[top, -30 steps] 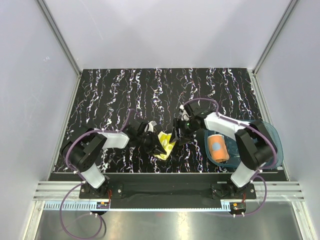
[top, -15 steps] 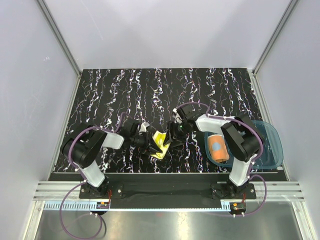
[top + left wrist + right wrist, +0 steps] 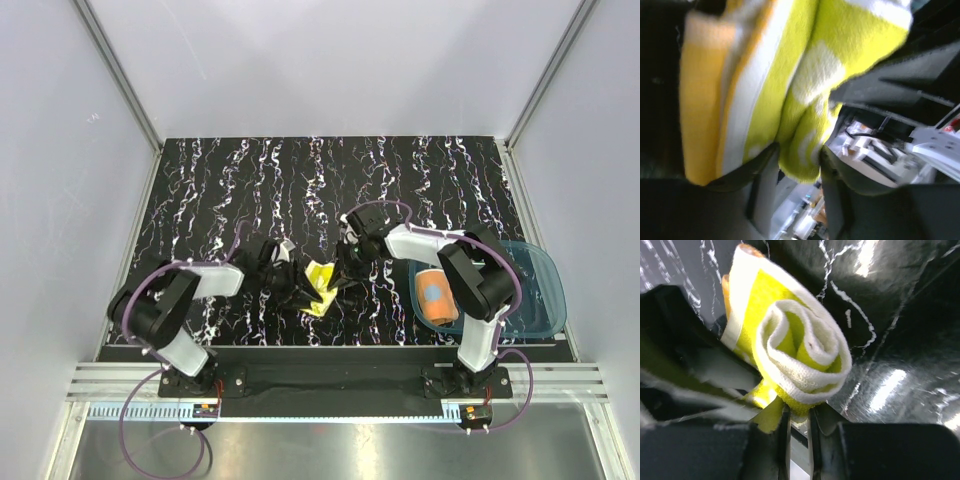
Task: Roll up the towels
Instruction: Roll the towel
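Right jaws: nearly closed, pinching end of yellow towel (image 3: 800,357), likely keeping coil tight (spiral visible). Left jaws: straddling its other end, grip unclear. Towel mid-surface (image 3: 250,180); orange towel (image 3: 436,297) rolled, in tray (image 3: 545,290).

We log both arms low, elbows bent, wrists converging on yellow towel (image 3: 321,284). Left arm (image 3: 195,288) reaches in from towel's left; left gripper (image 3: 796,162) jaws parted, towel fold between them. Right arm (image 3: 440,250) reaches in from towel's right; right gripper (image 3: 797,417) jaws nearly together, pinching towel's right edge.
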You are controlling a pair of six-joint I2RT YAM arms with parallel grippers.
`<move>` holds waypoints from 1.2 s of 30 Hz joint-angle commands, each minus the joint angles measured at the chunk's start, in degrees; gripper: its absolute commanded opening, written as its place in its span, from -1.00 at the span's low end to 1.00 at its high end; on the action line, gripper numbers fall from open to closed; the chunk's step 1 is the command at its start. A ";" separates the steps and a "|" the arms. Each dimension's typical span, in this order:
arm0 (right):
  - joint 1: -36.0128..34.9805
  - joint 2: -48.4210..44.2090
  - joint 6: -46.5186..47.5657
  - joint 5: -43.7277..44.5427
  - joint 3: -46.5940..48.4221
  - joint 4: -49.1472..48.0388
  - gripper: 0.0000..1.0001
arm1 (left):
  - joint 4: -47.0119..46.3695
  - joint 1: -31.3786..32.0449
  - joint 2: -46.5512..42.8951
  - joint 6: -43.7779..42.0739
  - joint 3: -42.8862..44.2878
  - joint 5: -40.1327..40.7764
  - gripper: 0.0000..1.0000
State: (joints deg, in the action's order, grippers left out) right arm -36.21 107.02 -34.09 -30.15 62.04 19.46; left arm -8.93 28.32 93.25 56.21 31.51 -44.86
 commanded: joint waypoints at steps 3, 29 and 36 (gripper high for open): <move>-0.36 -0.94 3.14 7.82 4.84 9.00 -0.91 | 28.72 2.61 -10.80 -12.69 9.08 18.72 -0.04; -1.32 1.61 3.06 9.85 11.79 16.84 -0.95 | 35.38 35.40 -3.00 -20.26 28.87 63.23 -0.07; -1.32 1.43 3.50 9.32 11.44 16.92 -0.96 | 36.52 35.49 1.49 -19.38 29.14 67.53 -0.05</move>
State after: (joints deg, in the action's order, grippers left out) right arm -36.80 108.44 -31.53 -21.39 71.72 35.46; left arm 28.93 63.61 93.58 36.97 58.83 18.00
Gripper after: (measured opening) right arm 0.180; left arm 0.471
